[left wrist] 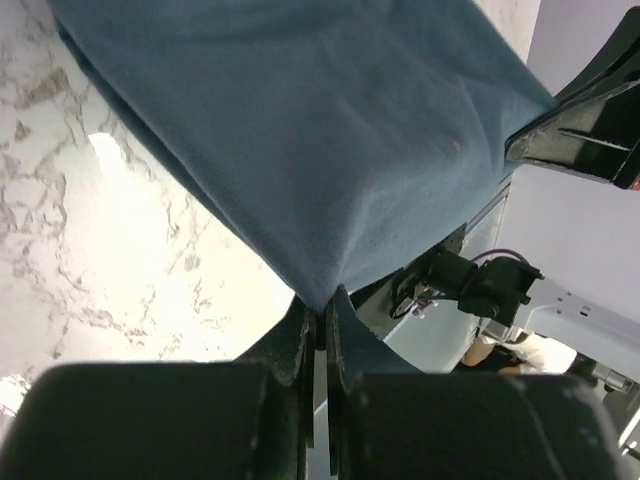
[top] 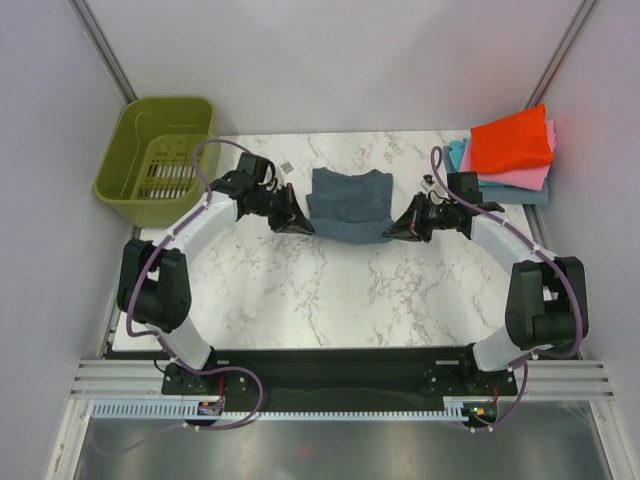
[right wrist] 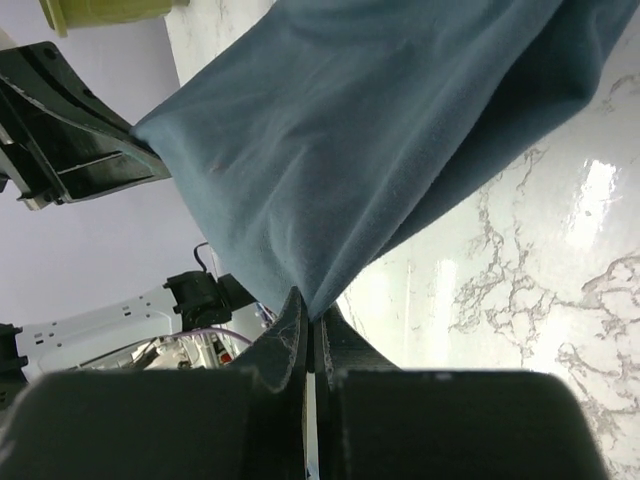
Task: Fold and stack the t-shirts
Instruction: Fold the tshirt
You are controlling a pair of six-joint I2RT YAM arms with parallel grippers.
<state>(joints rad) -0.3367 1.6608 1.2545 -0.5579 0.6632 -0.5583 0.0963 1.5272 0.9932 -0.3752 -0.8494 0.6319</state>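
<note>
the white marbled bench (top: 330,290) fills the middle of the top view, with both arms bolted at its near edge. the left arm (top: 190,235) reaches up and inward from the left, and the right arm (top: 500,240) mirrors it from the right, so the two wrists face each other across the far middle of the bench.

an olive-green basket (top: 115,170) stands on the far left corner of the bench.

the blue-grey shirt (top: 348,205) sits at the far middle of the bench, between the two wrists. its far part lies on the marble; its near edge is strung between the arms. in the left wrist view the cloth (left wrist: 330,130) rises from the fingertips and hangs clear of the bench below it; the right wrist view shows the same cloth (right wrist: 340,130) from the other side.

at the far right corner lies a stack of folded shirts, well apart from the blue-grey one: a red-orange shirt (top: 510,140) on top, a pink shirt (top: 525,178) under it, and a teal shirt (top: 456,155) at the bottom, peeking out to the left.

the left jaws are pressed together, pinching the near left corner of the blue-grey shirt. the right jaws are likewise pressed together, pinching its near right corner.
</note>
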